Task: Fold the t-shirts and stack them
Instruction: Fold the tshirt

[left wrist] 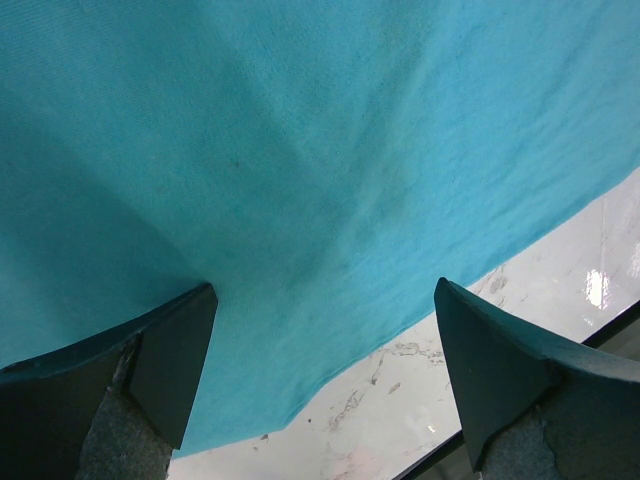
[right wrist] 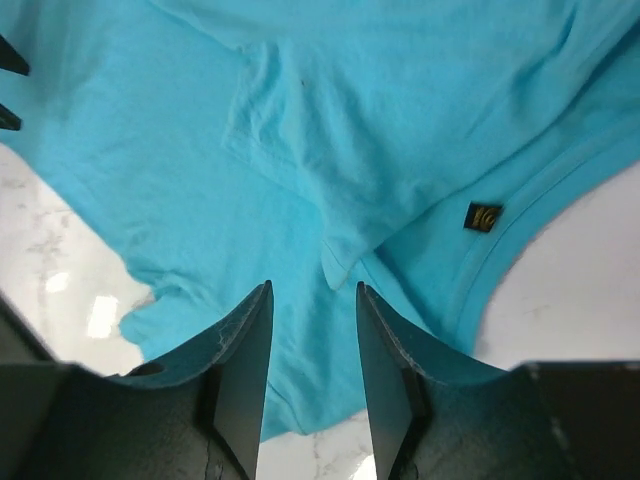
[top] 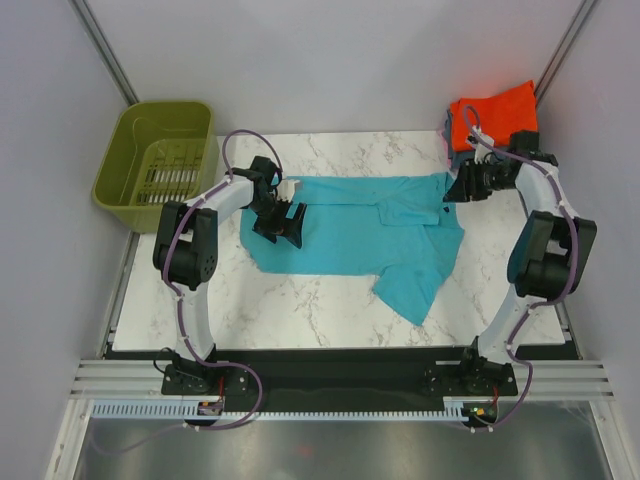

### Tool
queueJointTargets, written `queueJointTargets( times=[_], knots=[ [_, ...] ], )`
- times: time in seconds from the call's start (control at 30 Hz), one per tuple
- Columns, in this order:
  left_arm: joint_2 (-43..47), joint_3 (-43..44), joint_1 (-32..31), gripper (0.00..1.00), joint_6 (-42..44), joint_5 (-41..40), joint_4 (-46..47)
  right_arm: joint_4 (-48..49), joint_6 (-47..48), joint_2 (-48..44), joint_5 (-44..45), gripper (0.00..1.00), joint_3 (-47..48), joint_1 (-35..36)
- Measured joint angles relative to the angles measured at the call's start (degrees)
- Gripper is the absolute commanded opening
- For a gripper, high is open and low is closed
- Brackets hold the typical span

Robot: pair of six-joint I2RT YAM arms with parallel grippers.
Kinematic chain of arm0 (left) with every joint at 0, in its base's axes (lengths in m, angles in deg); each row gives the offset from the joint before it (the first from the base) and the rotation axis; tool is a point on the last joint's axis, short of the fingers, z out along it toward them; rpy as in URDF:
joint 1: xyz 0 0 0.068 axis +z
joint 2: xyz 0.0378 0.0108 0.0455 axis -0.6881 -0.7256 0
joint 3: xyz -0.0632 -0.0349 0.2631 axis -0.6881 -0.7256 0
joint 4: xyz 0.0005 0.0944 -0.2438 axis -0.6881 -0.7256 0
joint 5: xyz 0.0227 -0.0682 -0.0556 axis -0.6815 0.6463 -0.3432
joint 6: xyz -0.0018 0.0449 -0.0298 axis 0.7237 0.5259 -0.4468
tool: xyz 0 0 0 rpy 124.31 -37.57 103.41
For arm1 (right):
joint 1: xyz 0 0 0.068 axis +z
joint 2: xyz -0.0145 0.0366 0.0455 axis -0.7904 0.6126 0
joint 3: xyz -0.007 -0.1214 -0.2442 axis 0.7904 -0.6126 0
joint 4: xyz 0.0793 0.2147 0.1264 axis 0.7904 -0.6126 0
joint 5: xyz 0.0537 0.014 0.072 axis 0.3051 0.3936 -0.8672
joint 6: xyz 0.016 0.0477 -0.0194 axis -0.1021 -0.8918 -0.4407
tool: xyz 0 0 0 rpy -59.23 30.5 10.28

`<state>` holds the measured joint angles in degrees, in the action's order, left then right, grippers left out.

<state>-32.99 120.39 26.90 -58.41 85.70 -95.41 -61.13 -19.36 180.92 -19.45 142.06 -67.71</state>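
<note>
A teal t-shirt [top: 350, 230] lies spread on the marble table, collar toward the right, one sleeve hanging toward the front [top: 410, 290]. An orange-red folded shirt [top: 492, 112] sits at the back right corner on a grey-blue folded one [top: 447, 135]. My left gripper [top: 280, 222] is wide open over the shirt's left hem; in the left wrist view [left wrist: 325, 340] the teal cloth [left wrist: 300, 180] ends between the fingers [left wrist: 170, 350]. My right gripper [top: 455, 188] is over the collar end; its jaws [right wrist: 314, 290] stand a little apart above teal cloth [right wrist: 300, 130], holding nothing.
An olive-green plastic basket [top: 160, 150] stands on the table's back left corner. White walls close in the left, back and right sides. A black label [right wrist: 483, 216] marks the shirt's neckline. Bare marble [top: 300, 310] lies in front of the shirt.
</note>
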Motion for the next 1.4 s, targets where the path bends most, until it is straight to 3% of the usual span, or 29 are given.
queueJointTargets(
  times=[0.13,0.23,0.4,0.77,1.4],
  knots=[
    [0.0,0.0,0.0,0.99,-0.02,0.04,0.02,2.4,5.29,-9.2,5.97,0.45,0.2,6.43],
    [0.0,0.0,0.0,0.99,-0.02,0.15,0.07,5.55,9.01,-13.75,9.88,0.43,-1.33,16.41],
    [0.02,0.0,-0.2,0.99,-0.04,0.68,0.44,7.5,10.84,-9.92,12.87,0.43,-3.32,27.5],
    [0.66,-1.07,-0.31,1.0,-0.04,1.55,1.57,10.03,9.27,5.97,24.17,0.41,2.03,28.85],
    [0.66,-1.09,-0.28,0.99,-0.09,1.55,1.62,10.54,7.28,9.9,27.85,0.39,5.31,30.38]
  ],
)
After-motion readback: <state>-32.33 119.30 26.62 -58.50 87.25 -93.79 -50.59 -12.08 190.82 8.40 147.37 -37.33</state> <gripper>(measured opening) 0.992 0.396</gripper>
